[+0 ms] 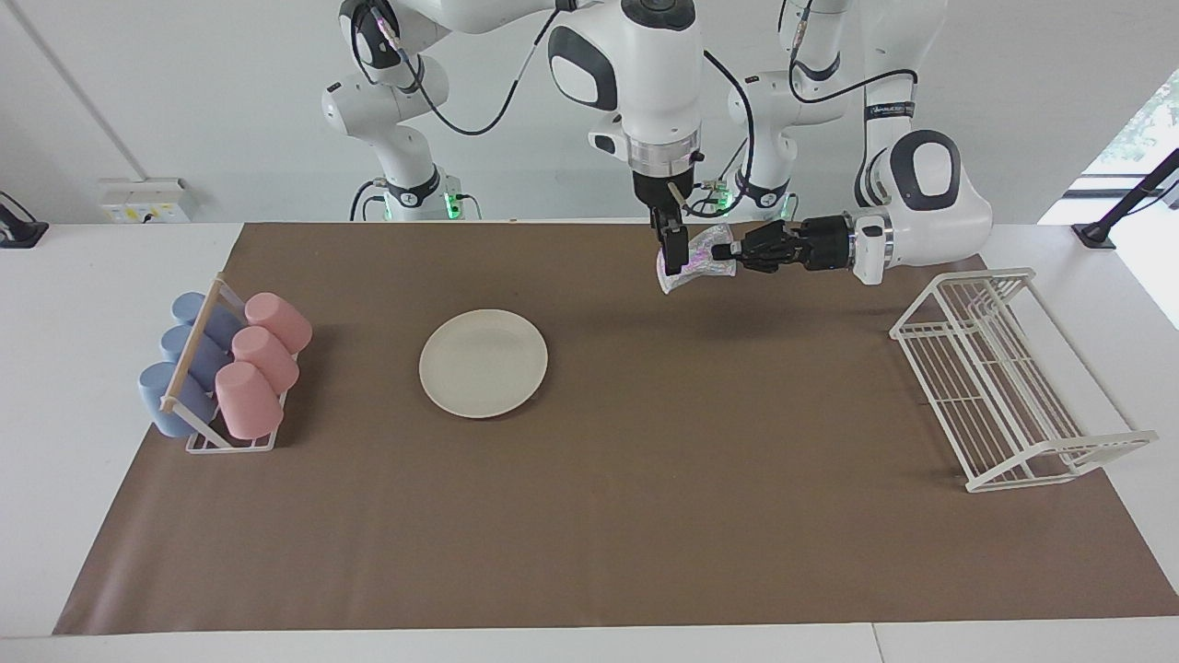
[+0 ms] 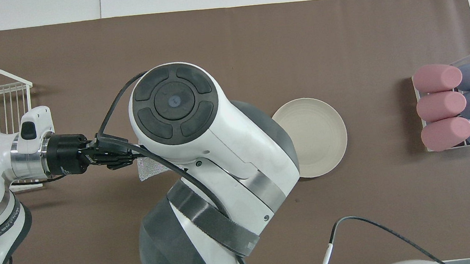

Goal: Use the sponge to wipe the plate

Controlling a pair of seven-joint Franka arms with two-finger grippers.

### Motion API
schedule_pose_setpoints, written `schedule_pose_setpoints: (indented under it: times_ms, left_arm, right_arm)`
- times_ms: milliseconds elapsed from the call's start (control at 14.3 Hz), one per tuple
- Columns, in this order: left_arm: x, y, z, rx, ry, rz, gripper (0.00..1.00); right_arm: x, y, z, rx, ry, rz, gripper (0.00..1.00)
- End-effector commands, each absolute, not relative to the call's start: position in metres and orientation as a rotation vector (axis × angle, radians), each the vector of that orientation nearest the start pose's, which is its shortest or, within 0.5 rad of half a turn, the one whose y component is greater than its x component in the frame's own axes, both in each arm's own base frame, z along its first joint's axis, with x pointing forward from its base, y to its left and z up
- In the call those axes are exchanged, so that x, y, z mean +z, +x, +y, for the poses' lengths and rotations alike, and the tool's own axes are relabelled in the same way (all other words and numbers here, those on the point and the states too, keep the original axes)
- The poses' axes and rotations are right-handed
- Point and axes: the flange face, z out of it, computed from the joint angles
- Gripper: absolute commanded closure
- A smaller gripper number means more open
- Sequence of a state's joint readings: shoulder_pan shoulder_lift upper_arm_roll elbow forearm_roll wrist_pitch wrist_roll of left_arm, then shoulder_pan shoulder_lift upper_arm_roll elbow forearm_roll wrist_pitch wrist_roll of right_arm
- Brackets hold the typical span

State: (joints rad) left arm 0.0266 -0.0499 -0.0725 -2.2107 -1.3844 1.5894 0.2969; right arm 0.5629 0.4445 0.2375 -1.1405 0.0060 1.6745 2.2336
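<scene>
Above the mat [image 1: 589,516] near the robots' edge, the left gripper [image 1: 734,250] pinches the sponge [image 1: 697,261] in mid-air, its arm stretched level toward the right arm's end. The right gripper [image 1: 671,256] hangs straight down with fingers spread, at the sponge's free end, poised for a handover. The plate [image 1: 483,363] lies flat farther out, toward the right arm's end. A cup rack [image 1: 214,433] holds six tipped cups [image 1: 265,350]; the wire rack [image 1: 1004,387] holds nothing.

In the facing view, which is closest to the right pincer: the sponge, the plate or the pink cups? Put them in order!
From the right pincer:
1. Sponge: right at it, held by the left pincer.
2. Plate: mid-mat.
3. Pink cups: racked at the right arm's end.
</scene>
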Motion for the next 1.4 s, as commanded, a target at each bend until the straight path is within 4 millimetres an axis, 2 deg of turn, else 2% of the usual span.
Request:
schedule_pose_setpoints:
  times_ms: [0,70,350,631,771,1121,1332]
  left_arm:
    - [0.443,0.474,-0.135,-0.305,1.703,0.133,1.0]
    - [0.445,0.474,-0.141,-0.303,1.693,0.131,1.0]
    - [0.445,0.472,-0.143,-0.307,1.693,0.13,1.0]
    - [0.444,0.471,-0.142,-0.308,1.692,0.131,1.0]
    - [0.443,0.471,-0.142,-0.312,1.691,0.13,1.0]
    - [0.443,0.47,-0.142,-0.314,1.689,0.133,1.0]
    - [0.443,0.47,-0.142,-0.315,1.689,0.132,1.0]
  right_arm:
    - [0.558,0.504,0.471,0.139,-2.243,1.994,0.0]
    - [0.555,0.502,0.473,0.147,-2.232,1.986,0.0]
    - [0.55,0.49,0.471,0.187,-2.26,2.009,0.0]
    - [0.551,0.492,0.463,0.204,-2.266,2.032,0.0]
    - [0.558,0.49,0.457,0.229,-2.276,2.051,0.0]
    - [0.562,0.495,0.459,0.226,-2.226,2.025,0.0]
    - [0.558,0.496,0.46,0.22,-2.211,2.017,0.08]
